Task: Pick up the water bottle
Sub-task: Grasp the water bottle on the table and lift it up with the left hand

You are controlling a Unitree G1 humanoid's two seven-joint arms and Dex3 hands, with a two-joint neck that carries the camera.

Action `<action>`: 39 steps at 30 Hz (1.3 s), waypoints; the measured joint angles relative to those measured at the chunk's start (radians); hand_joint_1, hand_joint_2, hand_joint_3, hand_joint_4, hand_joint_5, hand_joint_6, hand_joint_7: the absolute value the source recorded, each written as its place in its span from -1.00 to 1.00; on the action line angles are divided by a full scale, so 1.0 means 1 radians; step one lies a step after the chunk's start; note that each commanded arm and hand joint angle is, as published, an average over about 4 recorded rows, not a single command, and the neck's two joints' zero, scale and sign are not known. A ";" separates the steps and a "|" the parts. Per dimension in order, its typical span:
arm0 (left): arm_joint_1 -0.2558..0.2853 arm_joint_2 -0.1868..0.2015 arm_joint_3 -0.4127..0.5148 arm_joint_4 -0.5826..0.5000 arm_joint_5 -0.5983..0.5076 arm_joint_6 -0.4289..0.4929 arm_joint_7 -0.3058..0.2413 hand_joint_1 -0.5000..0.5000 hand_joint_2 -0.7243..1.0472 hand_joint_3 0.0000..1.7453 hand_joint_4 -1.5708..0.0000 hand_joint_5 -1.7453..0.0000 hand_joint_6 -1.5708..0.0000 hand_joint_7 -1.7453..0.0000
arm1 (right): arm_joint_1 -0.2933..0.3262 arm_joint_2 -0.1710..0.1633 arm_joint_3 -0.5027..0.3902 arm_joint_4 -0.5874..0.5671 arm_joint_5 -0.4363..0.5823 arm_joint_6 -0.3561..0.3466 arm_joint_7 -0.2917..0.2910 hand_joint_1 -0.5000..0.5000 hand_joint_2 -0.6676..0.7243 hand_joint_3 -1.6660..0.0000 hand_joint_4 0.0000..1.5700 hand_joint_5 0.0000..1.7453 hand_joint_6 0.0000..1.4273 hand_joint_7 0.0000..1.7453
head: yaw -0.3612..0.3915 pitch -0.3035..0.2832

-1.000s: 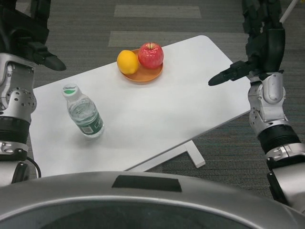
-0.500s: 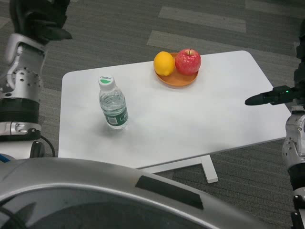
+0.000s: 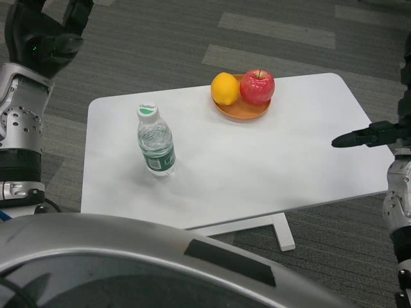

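your left hand [image 3: 40,35] is raised off the far left corner of the surface [image 3: 257,160], over the carpet, its fingers spread apart and holding nothing. your right hand [image 3: 376,134] sits mostly out of frame at the right edge of the surface; only a dark pointed part of it shows, so you cannot tell whether it is open or closed, though nothing is seen in it. the water bottle [image 3: 155,140] stands upright on the left part of the surface, nearer the left edge than the middle, white cap on, green label low on its body, and neither hand touches it. so the task looks barely begun: no reach has closed in, no grasp is made, and the lift is all still ahead of you. the left hand is the nearer one to the bottle. near the far edge, an orange plate [image 3: 241,111] holds a lemon [image 3: 225,88] and a red apple [image 3: 257,86], side by side and touching, well apart from the bottle.
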 measured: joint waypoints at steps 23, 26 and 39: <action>0.102 -0.036 -0.007 -0.046 0.371 0.143 -0.055 -1.00 1.00 -0.80 1.00 1.00 1.00 0.84 | 0.001 0.005 0.000 0.004 0.000 0.000 0.000 -1.00 0.36 1.00 -1.00 -1.00 -1.00 -0.92 | -0.044 0.072; 0.107 -0.044 -0.031 -0.047 0.453 0.141 -0.062 -1.00 1.00 -0.80 1.00 1.00 1.00 0.84 | 0.001 0.005 0.000 0.005 0.000 0.000 0.000 -1.00 0.36 1.00 -1.00 -1.00 -1.00 -0.92 | -0.051 0.082; 0.120 -0.087 -0.143 0.006 0.716 -0.111 -0.059 -1.00 0.90 -0.90 1.00 1.00 1.00 0.84 | 0.001 0.005 0.001 0.007 0.000 0.000 0.000 -1.00 0.36 1.00 -1.00 -1.00 -1.00 -0.92 | -0.062 0.082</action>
